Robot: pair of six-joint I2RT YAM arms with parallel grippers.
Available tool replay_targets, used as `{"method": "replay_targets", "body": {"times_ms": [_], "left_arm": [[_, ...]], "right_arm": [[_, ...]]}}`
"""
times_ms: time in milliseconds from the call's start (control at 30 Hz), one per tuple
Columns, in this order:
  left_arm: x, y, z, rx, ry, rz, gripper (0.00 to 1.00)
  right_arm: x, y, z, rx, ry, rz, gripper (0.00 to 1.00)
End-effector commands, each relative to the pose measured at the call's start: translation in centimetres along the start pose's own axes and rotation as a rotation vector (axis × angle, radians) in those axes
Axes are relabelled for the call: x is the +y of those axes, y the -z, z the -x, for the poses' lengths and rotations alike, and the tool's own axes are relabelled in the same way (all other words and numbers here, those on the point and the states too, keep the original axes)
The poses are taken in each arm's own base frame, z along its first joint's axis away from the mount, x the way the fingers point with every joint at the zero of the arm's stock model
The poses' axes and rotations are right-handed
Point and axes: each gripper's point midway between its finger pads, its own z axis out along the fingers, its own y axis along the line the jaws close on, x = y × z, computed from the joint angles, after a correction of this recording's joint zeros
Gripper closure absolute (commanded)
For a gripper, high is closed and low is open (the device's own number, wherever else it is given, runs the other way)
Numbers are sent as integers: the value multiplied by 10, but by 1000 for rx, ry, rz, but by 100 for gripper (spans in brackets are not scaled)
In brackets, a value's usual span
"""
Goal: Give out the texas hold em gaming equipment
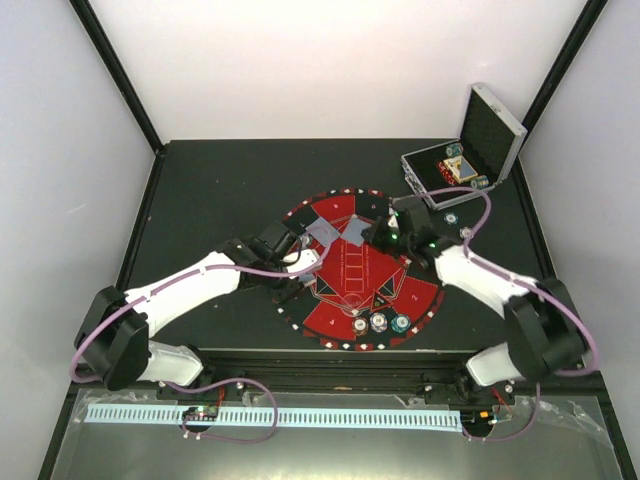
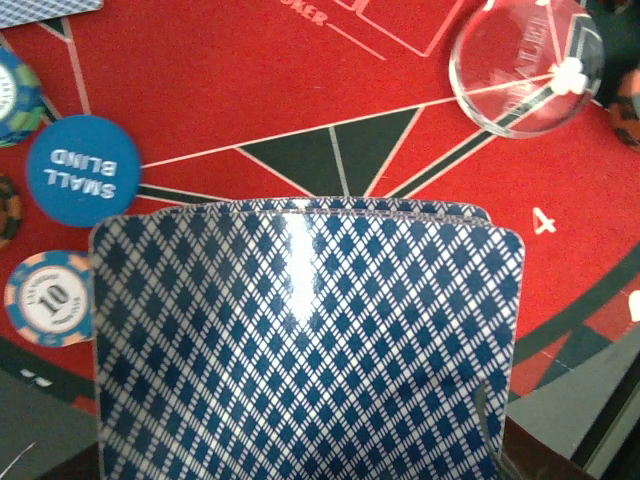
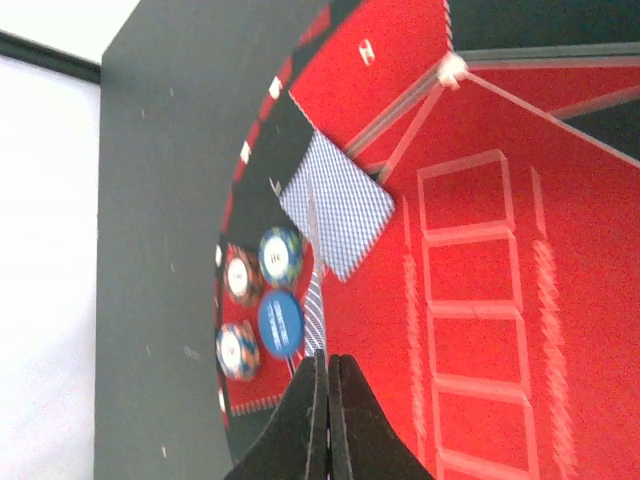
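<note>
Left gripper [image 1: 300, 264]: closed on a small stack of playing cards with blue-and-white diamond backs [image 2: 300, 350]. The stack fills the lower half of the left wrist view and sticks straight out ahead of the pincer. The fingers are hidden behind it. At least two cards, top edges slightly offset. It hangs over the left sector of the big round red-and-black mat [image 1: 418, 292].

On the mat past the stack's far-left corner: a blue round "SMALL BLIND" disc [image 2: 83, 170]. Nearer the camera, just beside the stack's left edge, is an orange-white-blue "10" poker chip [image 2: 50, 297]. Contact can't be told. A clear round plastic disc [image 2: 527, 65] lies off to the far right, well apart.

Right gripper [image 3: 322, 356]: jaws fully together, pinching what looks like a single diamond-backed card [image 3: 314, 300]. It is seen edge-on, running straight out from the tips. From above it shows as a grey patch [image 1: 355, 232] just left of the gripper, over the mat's far half.

A second diamond-backed card lying flat [image 3: 335, 205] is on the mat ahead of the right tips, across a black/red border. Whether it touches the pinched card, can't tell.

A row of three round chips [image 1: 380, 323] sits at the mat's near edge, well apart from both pincers. The silver hinged metal case [image 1: 490, 135] is open at the far right of the black table [image 1: 200, 190], with more chips inside.
</note>
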Motion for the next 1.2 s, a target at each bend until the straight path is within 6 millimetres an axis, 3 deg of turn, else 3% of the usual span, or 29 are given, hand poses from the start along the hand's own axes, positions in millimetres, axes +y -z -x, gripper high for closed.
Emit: {"method": "replay_targets", "body": {"times_ms": [0,200,367,467,733,1000,1167], "left_arm": [[15,21,15,-63,34,42,65],[19,21,13,-63,44,56,65],[21,21,13,-58,48,57,65],[21,21,13,-61,49,57,65],[19,20,13,-60,51,44,65],[18,21,14,-65,52,41,65],[18,19,13,-61,54,39,65]], "right_arm": [[36,-37,52,-158,-86,86,99],[51,-86,62,-114,-114,128,99],[53,-108,61,-92,-135,138,99],[48,-107,64,-115,-125,108,99],[0,-75,77,-298,-249,-43,99],[-46,-60,81,-395,-389,-188,99],[-54,-58,86,-436,-439,-232,99]]}}
